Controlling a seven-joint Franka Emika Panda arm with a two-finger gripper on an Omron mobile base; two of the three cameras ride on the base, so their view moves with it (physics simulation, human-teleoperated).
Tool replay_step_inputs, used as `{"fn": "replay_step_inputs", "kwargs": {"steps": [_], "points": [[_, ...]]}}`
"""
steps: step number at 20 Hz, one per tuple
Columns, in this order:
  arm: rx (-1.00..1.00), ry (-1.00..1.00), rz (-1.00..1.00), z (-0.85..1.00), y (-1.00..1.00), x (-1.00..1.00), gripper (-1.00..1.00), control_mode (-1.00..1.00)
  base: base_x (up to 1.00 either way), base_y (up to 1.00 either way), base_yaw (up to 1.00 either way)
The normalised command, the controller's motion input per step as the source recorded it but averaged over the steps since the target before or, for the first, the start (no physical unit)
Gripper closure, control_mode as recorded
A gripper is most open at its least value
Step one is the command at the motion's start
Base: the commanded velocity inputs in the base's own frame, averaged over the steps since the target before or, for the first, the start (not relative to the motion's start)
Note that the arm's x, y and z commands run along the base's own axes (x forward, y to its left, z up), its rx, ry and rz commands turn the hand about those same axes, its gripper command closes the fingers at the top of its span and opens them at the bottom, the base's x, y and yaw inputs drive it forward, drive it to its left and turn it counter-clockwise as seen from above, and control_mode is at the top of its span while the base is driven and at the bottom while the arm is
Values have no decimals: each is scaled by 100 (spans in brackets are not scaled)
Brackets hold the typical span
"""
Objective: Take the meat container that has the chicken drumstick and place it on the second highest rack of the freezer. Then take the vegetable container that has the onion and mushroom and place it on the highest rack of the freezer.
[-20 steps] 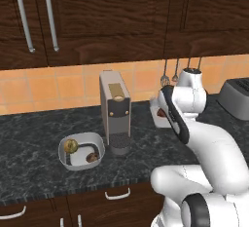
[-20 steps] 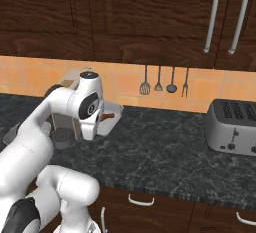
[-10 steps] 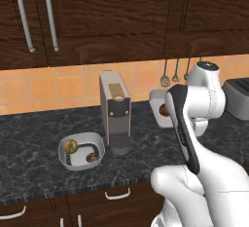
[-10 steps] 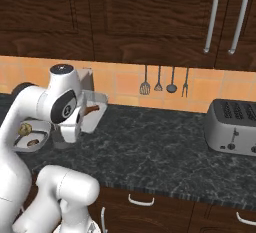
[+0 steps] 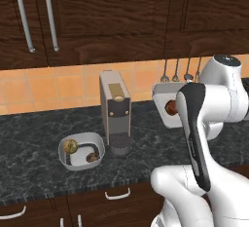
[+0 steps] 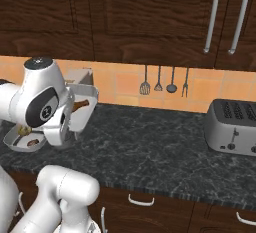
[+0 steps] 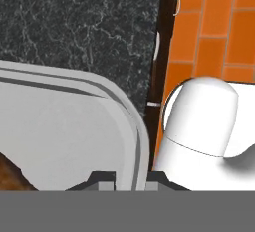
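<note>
The meat container (image 5: 162, 100) is a white tray, held roughly level above the counter by the tiled wall. The reddish-brown chicken drumstick (image 5: 170, 107) lies inside it, and tray (image 6: 84, 108) and drumstick (image 6: 80, 105) also show from the right. In the hand view my gripper (image 7: 130, 178) is shut on the tray's rim (image 7: 139, 141), with a brown bit of drumstick (image 7: 10, 174) at the lower left. The vegetable container (image 5: 100, 144) rests on the counter left of the arm, holding the onion (image 5: 71, 146) and mushroom (image 5: 91, 157). The freezer is out of view.
A tall grey coffee machine (image 5: 115, 111) stands between the two containers. A toaster (image 6: 232, 127) sits at the counter's right end. Kitchen utensils (image 6: 165, 82) hang on the orange tiles. Dark wood cabinets (image 5: 97, 11) hang above the black stone counter (image 6: 150, 147).
The arm has risen and swung its wrist around, and the meat container has been lifted, staying roughly level. The vegetable container has stayed in place.
</note>
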Motion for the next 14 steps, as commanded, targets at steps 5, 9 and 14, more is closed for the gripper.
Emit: {"fn": "replay_step_inputs", "kwargs": {"steps": [5,9,14], "points": [[0,0,0,13,3,-6,100,-100,0,0,0],[0,0,0,0,5,-32,100,-100,0,0,0],[0,0,0,0,14,-21,100,-100,0,0,0]]}}
